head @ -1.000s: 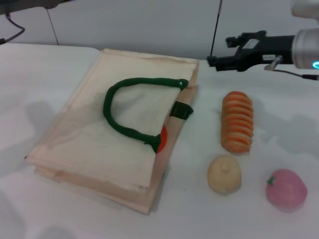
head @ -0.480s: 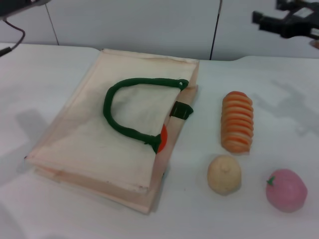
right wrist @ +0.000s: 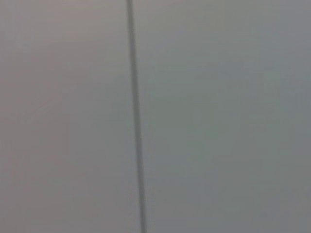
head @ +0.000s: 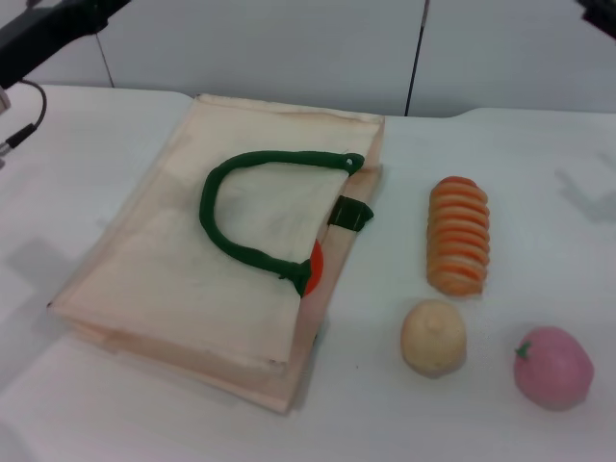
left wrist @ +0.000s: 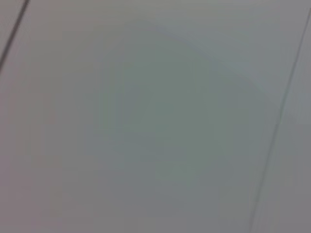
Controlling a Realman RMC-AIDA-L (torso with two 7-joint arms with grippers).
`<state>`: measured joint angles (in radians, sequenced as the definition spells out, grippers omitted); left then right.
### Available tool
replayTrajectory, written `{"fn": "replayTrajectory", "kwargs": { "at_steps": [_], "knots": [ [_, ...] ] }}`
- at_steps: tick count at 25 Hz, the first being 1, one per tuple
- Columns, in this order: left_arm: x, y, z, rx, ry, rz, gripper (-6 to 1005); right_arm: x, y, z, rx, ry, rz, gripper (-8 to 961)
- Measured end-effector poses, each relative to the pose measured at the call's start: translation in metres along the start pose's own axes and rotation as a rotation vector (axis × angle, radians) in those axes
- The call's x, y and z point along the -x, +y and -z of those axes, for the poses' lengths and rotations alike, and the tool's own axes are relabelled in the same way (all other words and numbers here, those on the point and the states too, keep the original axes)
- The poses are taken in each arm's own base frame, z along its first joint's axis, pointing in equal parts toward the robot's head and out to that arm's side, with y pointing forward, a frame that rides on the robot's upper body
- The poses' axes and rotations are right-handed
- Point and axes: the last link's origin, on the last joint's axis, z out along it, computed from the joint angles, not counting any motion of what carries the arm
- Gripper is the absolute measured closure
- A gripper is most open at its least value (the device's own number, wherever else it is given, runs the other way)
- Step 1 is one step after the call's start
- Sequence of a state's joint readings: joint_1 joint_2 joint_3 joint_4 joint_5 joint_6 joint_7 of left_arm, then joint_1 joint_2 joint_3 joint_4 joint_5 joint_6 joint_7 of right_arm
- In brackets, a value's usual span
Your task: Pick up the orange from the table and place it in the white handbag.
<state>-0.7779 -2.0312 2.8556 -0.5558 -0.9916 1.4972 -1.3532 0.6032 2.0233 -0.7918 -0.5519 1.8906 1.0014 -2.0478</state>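
The white handbag (head: 221,250) lies flat on the table (head: 500,144), left of centre in the head view, its dark green rope handle on top. The orange (head: 312,268) shows only as a red-orange sliver at the bag's open right edge, under the handle's end; the rest is hidden by fabric. My left gripper (head: 96,12) is raised at the top left corner, far from the bag. My right gripper (head: 602,14) shows as a dark tip at the top right corner. Both wrist views show only a plain grey wall.
An orange-and-cream ribbed oblong piece (head: 458,236) lies right of the bag. A cream round fruit (head: 433,337) and a pink round fruit with a green stem (head: 552,367) sit nearer the front right. A cable (head: 24,130) hangs at the far left.
My right gripper has risen and pulled back to the right, almost out of the head view. My left arm has come further into view at the top left. The bag and fruits have not moved.
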Motion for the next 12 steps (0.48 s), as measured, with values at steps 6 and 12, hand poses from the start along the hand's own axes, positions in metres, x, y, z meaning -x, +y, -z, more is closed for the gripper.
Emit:
{"fn": "replayTrajectory", "kwargs": {
  "at_steps": [6, 12],
  "knots": [
    [0.018, -0.008, 0.003, -0.097, 0.032, -0.082, 344, -0.013, -0.008, 0.018, -0.108, -0.102, 0.022, 145],
    [0.040, -0.015, 0.011, -0.243, 0.107, -0.143, 345, -0.028, -0.013, 0.032, -0.219, -0.142, 0.072, 145]
  ]
}}
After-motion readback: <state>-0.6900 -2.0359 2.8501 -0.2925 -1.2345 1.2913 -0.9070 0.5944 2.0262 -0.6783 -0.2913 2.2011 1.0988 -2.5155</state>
